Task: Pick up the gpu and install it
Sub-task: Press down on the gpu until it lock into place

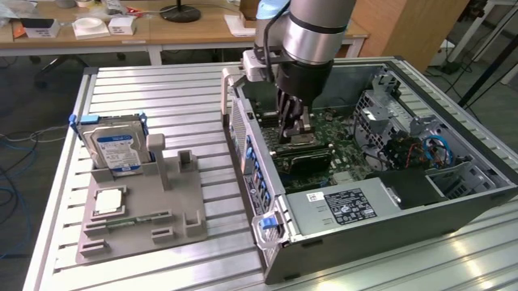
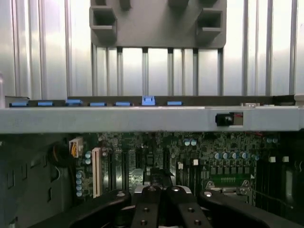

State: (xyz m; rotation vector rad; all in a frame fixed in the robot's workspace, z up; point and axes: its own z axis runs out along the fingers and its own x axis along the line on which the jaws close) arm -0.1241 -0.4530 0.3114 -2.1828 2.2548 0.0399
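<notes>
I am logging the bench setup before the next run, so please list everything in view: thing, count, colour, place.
computer case: one, grey metal, side open, on the exterior view's right.
motherboard: one, green, inside the case.
gpu: one, blackish card, lying over the motherboard beneath the gripper.
cables: a bundle, blue and red, inside the case.
hard drive: one, silver with blue-white label, upright in the holder.
holder: one, grey, on the exterior view's left.
memory stick: one, green, in a holder slot.
table: one, ribbed aluminium.
gripper: one, black, shut, down inside the case.
</notes>
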